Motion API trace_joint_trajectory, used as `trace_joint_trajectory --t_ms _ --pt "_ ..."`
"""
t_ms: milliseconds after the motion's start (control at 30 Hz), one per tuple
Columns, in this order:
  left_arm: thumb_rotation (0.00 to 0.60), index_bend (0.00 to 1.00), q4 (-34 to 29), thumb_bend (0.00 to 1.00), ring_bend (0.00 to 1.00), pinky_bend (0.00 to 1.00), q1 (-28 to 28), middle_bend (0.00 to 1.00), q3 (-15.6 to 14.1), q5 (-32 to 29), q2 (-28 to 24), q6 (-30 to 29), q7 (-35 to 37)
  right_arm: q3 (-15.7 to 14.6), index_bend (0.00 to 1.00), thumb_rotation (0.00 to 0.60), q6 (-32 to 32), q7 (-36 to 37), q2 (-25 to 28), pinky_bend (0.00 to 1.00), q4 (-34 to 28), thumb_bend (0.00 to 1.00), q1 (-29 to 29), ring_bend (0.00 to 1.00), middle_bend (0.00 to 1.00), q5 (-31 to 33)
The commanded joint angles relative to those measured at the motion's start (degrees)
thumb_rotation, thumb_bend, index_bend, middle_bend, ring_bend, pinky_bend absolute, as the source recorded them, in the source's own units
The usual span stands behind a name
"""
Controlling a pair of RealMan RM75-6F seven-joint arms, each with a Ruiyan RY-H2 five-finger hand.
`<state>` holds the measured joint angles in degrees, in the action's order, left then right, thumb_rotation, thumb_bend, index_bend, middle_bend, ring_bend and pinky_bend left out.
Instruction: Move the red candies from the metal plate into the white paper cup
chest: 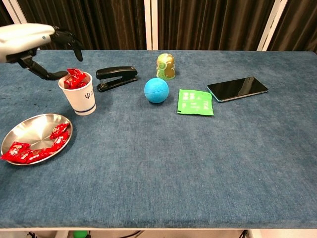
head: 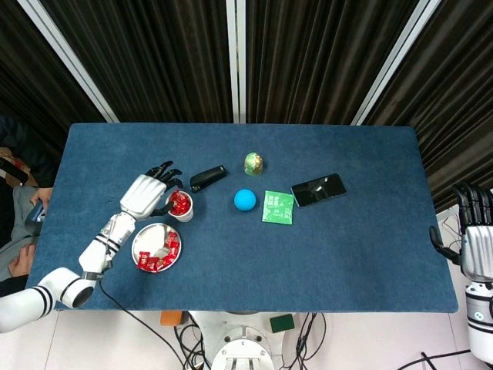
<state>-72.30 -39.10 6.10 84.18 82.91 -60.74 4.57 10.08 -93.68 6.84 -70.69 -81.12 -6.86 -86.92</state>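
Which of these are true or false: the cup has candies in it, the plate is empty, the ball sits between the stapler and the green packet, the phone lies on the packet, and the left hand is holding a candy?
1. The cup has candies in it. True.
2. The plate is empty. False: red candies remain.
3. The ball sits between the stapler and packet. True.
4. The phone lies on the packet. False: beside it.
5. The left hand holds a candy. False: its fingers are apart, empty.
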Motion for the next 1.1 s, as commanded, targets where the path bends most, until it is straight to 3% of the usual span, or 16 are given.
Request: trace_joint_trajectory --t_ms 33,167,433,833,1100 --pt "0.600 0.34 -3.5 0.35 0.03 0.22 2.0 0.19 -0.5 0.6 -2.8 -3.0 -0.6 0.0 0.00 0.600 0.1 0.0 0.0 0.00 0.0 0.34 0.0 0.00 0.00 0.0" --pt "0.600 0.36 -7.5 0.35 0.03 0.22 5.1 0.19 -1.6 0.5 -6.0 -6.0 -1.4 0.0 0.00 0.600 0.1 0.1 -0.2 0.00 0.1 0.34 -0.1 0.00 0.00 -0.1" --pt "0.600 0.39 -12.9 0.37 0.03 0.22 11.6 0.19 -7.4 1.3 -10.2 -8.7 -2.1 -0.1 0.00 0.600 0.3 0.0 -0.3 0.00 0.0 0.34 -0.5 0.00 0.00 -0.5" --pt "0.600 0.41 -16.4 0.29 0.03 0.22 18.0 0.19 -12.5 2.1 -10.4 -10.2 -3.7 -0.4 0.00 0.600 0.0 0.2 0.0 0.00 0.0 0.34 -0.5 0.00 0.00 -1.1" --pt "0.600 0.38 -16.2 0.29 0.03 0.22 19.7 0.19 -13.6 3.9 -9.0 -10.4 -4.2 -0.7 0.00 0.600 0.1 0.6 -0.3 0.00 0.4 0.34 -0.5 0.00 0.00 -1.4"
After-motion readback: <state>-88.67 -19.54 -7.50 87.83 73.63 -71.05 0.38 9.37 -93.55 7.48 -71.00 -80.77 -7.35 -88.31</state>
